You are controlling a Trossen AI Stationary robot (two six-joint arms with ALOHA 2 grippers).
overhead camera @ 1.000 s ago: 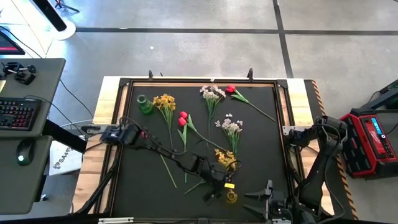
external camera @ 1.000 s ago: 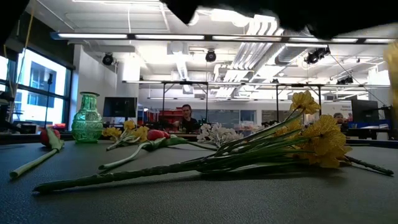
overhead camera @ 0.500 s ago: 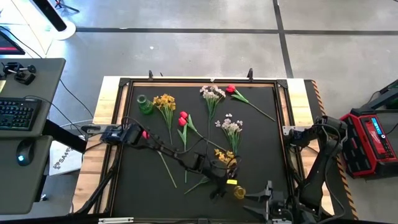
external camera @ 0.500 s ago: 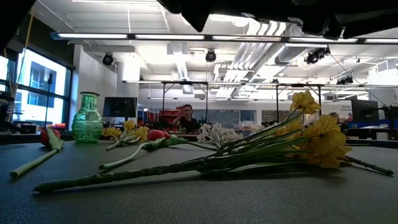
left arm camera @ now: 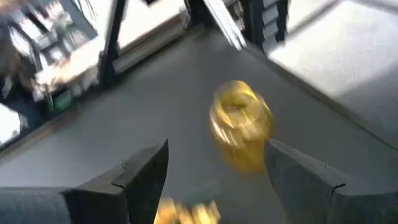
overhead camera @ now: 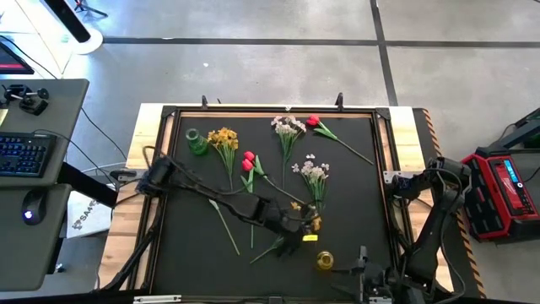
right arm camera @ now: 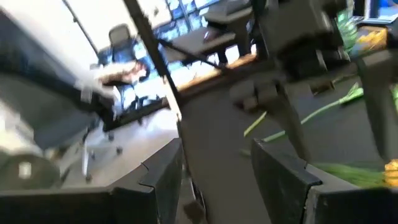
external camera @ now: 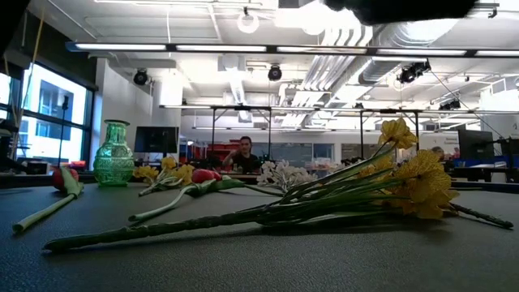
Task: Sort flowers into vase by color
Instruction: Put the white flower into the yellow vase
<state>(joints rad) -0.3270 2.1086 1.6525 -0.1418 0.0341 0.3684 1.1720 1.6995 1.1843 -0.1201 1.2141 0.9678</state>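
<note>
A small yellow vase (overhead camera: 325, 260) stands by itself near the table's front edge; in the left wrist view the vase (left arm camera: 241, 124) shows beyond my open left gripper (left arm camera: 217, 155). That gripper (overhead camera: 294, 243) hovers over a yellow flower spray (overhead camera: 308, 218) lying on the black mat, touching nothing. A green vase (overhead camera: 196, 142) stands at the far left beside another yellow spray (overhead camera: 224, 138). Red tulips (overhead camera: 247, 160), a single red tulip (overhead camera: 314, 122) and whitish sprays (overhead camera: 287, 127) (overhead camera: 314, 173) lie flat. My right gripper (overhead camera: 363, 268) waits open at the front right.
In the low view the near yellow spray (external camera: 413, 182) lies on its side with its long stem toward the left, and the green vase (external camera: 113, 154) stands behind. A raised frame (overhead camera: 384, 114) rims the mat. A person sits far back in the room.
My left gripper has risen and drawn back from the yellow vase toward the table's far left. The vase, close against the gripper a second ago, now stands free a little farther right. In the low view the dark arm has lifted toward the picture's top.
</note>
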